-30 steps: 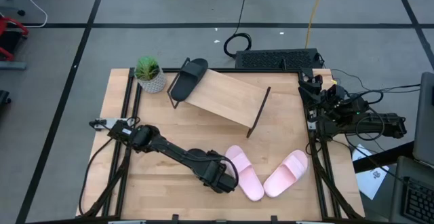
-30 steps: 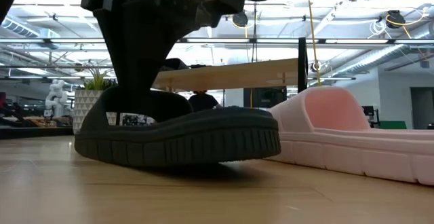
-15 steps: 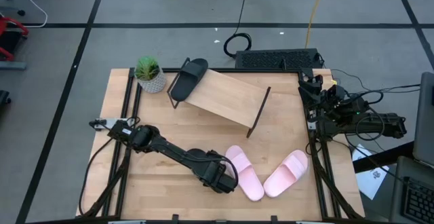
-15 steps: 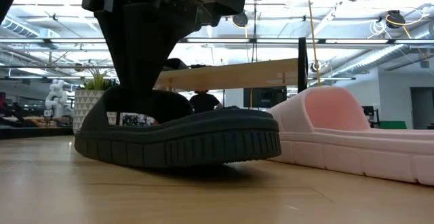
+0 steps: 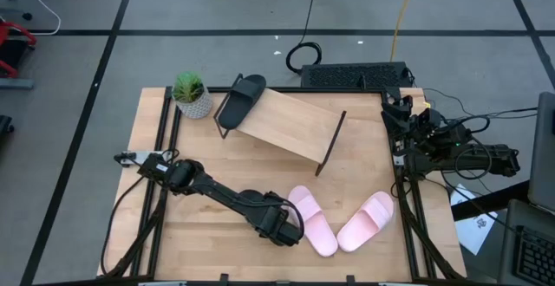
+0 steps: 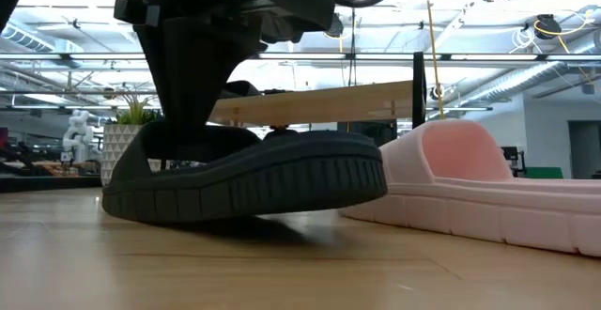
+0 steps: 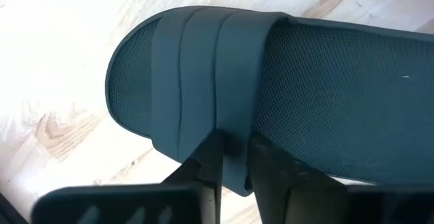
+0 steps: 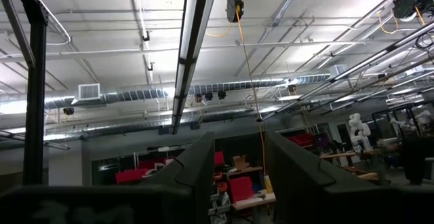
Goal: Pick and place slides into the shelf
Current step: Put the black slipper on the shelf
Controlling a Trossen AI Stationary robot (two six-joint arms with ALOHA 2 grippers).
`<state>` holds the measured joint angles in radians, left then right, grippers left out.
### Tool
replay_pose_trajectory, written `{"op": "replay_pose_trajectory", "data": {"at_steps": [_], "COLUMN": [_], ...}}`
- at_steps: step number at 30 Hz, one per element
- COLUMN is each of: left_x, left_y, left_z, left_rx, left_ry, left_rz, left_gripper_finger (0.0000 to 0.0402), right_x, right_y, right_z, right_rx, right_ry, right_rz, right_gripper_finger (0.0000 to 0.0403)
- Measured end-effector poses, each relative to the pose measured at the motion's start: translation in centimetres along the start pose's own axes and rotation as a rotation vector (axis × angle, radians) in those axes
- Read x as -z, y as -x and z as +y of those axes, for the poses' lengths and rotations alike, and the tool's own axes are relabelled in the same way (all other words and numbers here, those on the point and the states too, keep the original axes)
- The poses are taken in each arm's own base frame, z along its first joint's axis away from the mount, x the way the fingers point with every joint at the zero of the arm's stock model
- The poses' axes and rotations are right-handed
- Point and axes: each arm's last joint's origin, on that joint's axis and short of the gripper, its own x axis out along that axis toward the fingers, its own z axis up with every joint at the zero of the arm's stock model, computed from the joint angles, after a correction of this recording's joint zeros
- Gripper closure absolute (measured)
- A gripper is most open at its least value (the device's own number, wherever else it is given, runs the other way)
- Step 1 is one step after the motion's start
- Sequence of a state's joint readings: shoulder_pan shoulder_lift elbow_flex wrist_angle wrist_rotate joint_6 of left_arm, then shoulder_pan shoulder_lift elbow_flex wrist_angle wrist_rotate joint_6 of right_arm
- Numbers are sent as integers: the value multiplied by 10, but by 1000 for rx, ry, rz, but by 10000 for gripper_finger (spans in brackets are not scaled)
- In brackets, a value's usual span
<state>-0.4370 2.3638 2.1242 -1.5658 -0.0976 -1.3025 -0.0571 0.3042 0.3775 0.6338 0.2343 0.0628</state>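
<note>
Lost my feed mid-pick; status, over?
Left end effector shut on matte black slide's strap, heel lifting. Right end effector parked at table's right edge, open. Pink slide close alongside.

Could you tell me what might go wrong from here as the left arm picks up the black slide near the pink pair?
1. The left pincer grips only the edge of the black slide's strap, so the slide could twist or slip free while being carried.
2. The nearest pink slide lies right beside it, so a swing could knock it.
3. Another black slide already sits at the shelf's end by the plant; a careless placement could bump it off the slanted board.
</note>
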Motion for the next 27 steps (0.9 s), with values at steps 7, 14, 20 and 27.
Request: {"op": "replay_pose_trajectory", "data": {"at_steps": [7, 14, 20, 27], "left_x": [0, -1, -1, -1], "left_y": [0, 0, 0, 0], "left_z": [0, 1, 1, 1], "left_rx": [-7, -15, -17, -22], "left_ry": [8, 17, 11, -25], "left_rz": [-23, -45, -51, -62], "left_gripper_finger": [370, 371, 388, 400], "right_x": [0, 0, 2, 5], "right_y": [0, 0, 0, 0], "right_z": [0, 0, 0, 0], "right_rx": [0, 0, 1, 3], "right_ry": [0, 0, 5, 13], "right_rz": [0, 0, 20, 54], "right_gripper_finger": [282, 282, 282, 282]}}
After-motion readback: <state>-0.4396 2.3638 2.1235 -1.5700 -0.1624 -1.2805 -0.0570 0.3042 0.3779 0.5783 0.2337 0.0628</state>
